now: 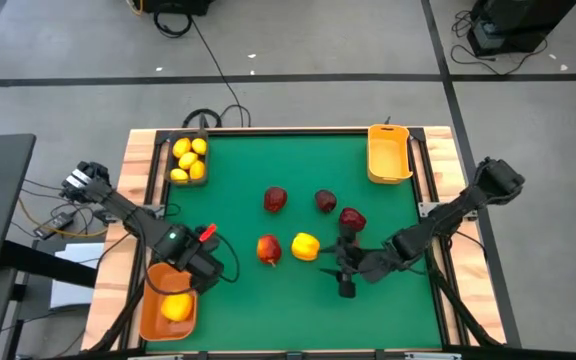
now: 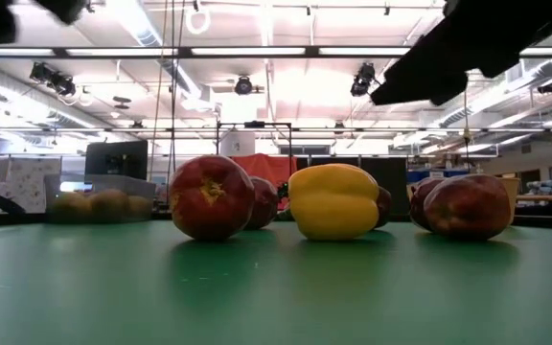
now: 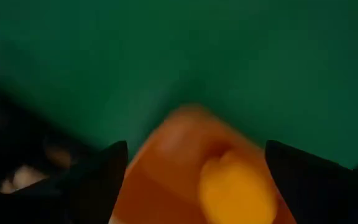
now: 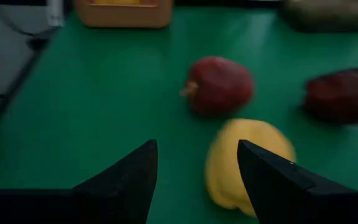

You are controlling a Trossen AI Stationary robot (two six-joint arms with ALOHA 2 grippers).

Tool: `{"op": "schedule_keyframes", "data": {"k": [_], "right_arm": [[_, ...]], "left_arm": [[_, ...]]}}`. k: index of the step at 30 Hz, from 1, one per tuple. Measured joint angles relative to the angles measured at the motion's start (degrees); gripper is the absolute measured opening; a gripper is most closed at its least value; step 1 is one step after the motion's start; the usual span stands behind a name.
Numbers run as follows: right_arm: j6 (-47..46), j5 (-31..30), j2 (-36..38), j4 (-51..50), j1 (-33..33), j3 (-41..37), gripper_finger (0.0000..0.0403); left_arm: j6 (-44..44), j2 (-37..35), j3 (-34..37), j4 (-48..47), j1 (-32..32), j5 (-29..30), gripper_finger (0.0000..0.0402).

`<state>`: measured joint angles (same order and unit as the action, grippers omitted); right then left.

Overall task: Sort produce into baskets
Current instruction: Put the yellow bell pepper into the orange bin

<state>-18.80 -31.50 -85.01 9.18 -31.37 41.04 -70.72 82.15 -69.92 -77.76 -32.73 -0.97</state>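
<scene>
1. While the left gripper (image 1: 190, 278) hangs over the deep orange bin (image 1: 152, 318) at the near left corner, its jaws stand wide and hold nothing; a big yellow piece (image 1: 176, 307) lies in the bin below them. Judged from that, the left arm's drop is done, and it should lift straight up before swinging back so it does not clip the bin wall.

2. Over on the right, the right gripper (image 1: 339, 268) hangs well above the table, just beside the yellow pepper (image 1: 305, 246) on the mat (image 1: 248, 170). Its jaws are partly open and empty, with the pepper (image 4: 247, 163) seen between and just past the fingers (image 4: 125, 176).

3. To take the pepper well, centre the jaws on its widest part and come in level. One finger seems nearer to it than the other, so an off-centre close would likely roll it away.

4. Mind the neighbours: a red apple (image 1: 269, 249) sits just left of the pepper, and three more red pieces (image 1: 351, 218) lie farther back. Widening the jaws a little first should help clear the lobed sides.

5. Likely home for it is the deep orange bin, well apart on the left. The black bin (image 1: 171, 145) of small lemons (image 1: 188, 160) and the empty yellow-orange bin (image 1: 388, 155) stand at the far corners.
</scene>
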Motion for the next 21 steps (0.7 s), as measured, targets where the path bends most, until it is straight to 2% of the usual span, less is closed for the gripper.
{"op": "schedule_keyframes", "data": {"k": [4, 8, 13, 18, 21], "right_arm": [[-4.5, -4.6, 2.2, -8.0, -2.0, 0.0, 0.0231], [-9.7, -4.6, 4.3, -15.4, -3.2, 0.0, 0.0231], [-15.7, -3.9, 5.6, -22.5, -4.8, 0.0, 0.0231], [-21.7, 3.8, 5.5, -26.9, -5.8, 0.0, 0.0231], [-22.6, 4.5, 5.5, -27.5, -6.8, 0.0, 0.0231]], "left_arm": [[3.4, 0.1, -0.2, 8.3, 1.9, 9.9, 0.0386], [14.5, 2.3, -0.2, 17.7, 4.1, 16.7, 0.0386], [28.8, 8.2, -0.2, 27.8, 8.9, 18.0, 0.0386], [39.6, 15.6, -0.4, 39.5, 15.9, 18.1, 0.039], [45.7, 19.6, -2.3, 43.6, 18.7, 17.2, 0.0392]]}}
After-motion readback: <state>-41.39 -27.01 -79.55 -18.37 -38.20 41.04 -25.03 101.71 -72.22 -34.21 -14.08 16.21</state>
